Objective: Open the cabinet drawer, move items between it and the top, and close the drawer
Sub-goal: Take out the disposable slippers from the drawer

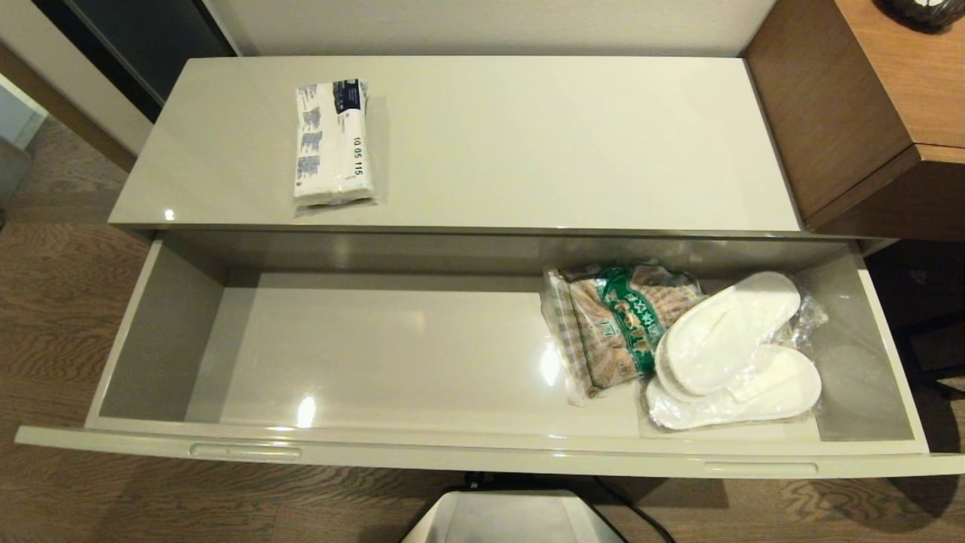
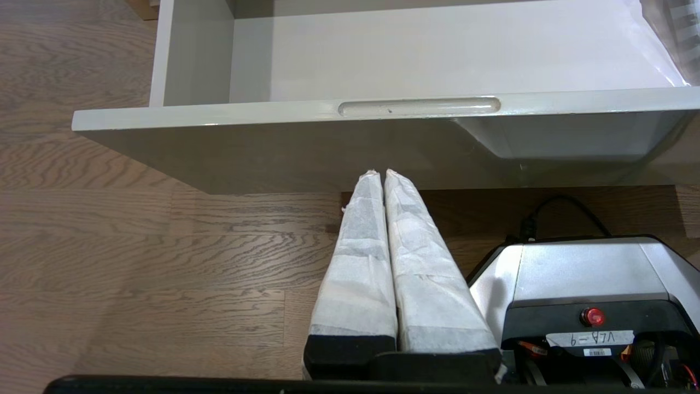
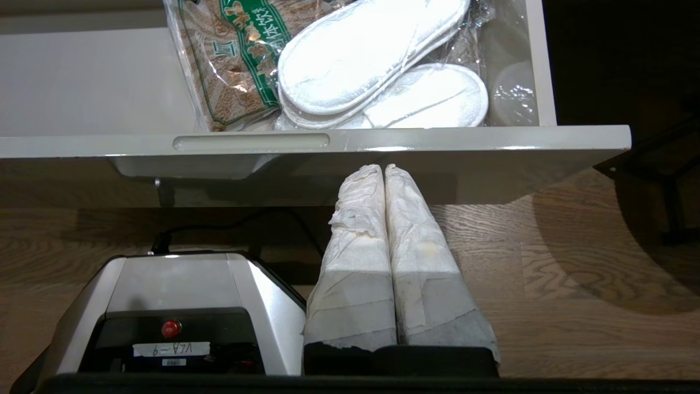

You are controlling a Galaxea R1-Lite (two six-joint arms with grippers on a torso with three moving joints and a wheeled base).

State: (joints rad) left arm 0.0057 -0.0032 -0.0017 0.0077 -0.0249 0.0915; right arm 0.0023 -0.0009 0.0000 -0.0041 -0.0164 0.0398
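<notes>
Head view: drawer (image 1: pixel 422 362) fully out; white pack (image 1: pixel 333 143) on top (image 1: pixel 565 136) at 11 o'clock; slippers (image 1: pixel 735 354) in drawer at 4 o'clock, beside brown snack bag (image 1: pixel 614 324). Swap apparently unfinished; closing remains.
Left wrist view: left gripper (image 2: pixel 381 174) closed, empty, below drawer front.
Right wrist view: right gripper (image 3: pixel 383 168) closed, empty, slippers at 12 o'clock.

Head view: neither arm appears. The wide glossy cream drawer (image 1: pixel 482 452) loses its right front corner to the picture's edge. The clear-wrapped white slippers (image 1: pixel 735 351) overlap and hide part of the brown-and-green printed packet (image 1: pixel 614 324). The packet's print is too small to read.
</notes>
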